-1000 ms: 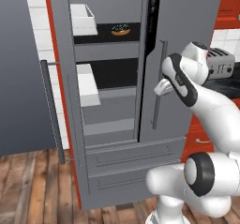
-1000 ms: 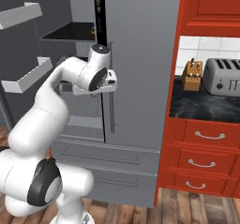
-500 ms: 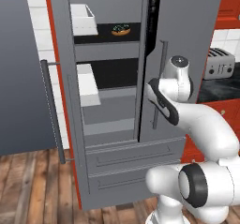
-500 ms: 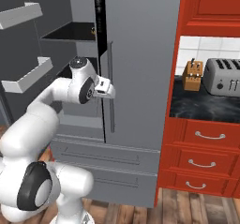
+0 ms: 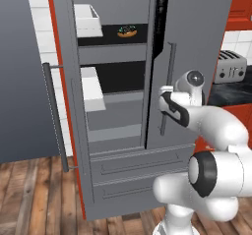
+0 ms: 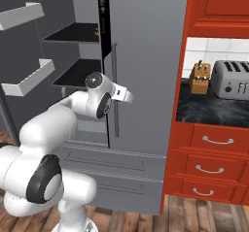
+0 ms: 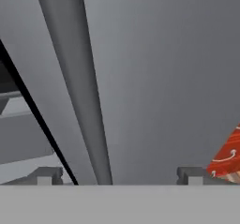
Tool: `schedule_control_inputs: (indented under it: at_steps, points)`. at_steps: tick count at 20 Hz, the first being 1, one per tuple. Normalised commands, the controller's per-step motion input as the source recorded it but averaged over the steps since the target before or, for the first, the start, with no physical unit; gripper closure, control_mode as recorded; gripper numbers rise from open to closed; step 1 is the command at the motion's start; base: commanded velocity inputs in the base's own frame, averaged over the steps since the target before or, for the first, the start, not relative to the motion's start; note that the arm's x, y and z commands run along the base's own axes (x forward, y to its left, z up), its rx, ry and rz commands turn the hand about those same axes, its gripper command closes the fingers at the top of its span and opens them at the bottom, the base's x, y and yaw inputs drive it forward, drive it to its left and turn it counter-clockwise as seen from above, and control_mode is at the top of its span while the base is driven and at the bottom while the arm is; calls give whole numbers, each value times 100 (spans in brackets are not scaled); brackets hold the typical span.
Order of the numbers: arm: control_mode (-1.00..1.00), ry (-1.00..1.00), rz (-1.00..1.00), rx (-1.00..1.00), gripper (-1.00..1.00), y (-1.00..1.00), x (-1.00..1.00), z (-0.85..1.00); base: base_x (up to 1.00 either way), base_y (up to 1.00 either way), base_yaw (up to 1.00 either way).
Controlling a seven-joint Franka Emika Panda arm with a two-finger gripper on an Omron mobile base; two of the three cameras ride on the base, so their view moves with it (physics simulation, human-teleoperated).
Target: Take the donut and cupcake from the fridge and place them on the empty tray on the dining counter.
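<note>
From the left base view, the fridge (image 5: pixel 123 101) has its left door swung open and the donut (image 5: pixel 127 31) sits on an upper black shelf. The gripper (image 5: pixel 163 97) is beside the right door's handle (image 5: pixel 167 89); I'd say that door should be pulled wide before reaching in.

The right base view shows the gripper (image 6: pixel 127 96) just at that handle (image 6: pixel 115 90).

In the hand view the fingertips (image 7: pixel 44 175) stand wide apart, the handle (image 7: pixel 77 87) between them, ungripped; the donut lies well above.
</note>
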Motion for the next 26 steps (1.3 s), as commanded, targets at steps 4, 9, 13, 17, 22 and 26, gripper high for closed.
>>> schedule_control_inputs:
  at_steps: [4,9,13,17,22,26]
  points:
    - [-100,-13,12,7,-100,-1,48,1,0,0,0]
    - [-100,-14,11,4,-100,-6,46,2,0,0,0]
    - [-100,-13,5,0,-100,-9,58,0,0,0,0]
    - [-100,-6,0,0,-100,0,83,0,0,0,0]
    - [-100,0,-1,1,100,-23,80,-2,0,0,0]
    - [-100,19,-27,20,100,-100,-9,0,0,0,0]
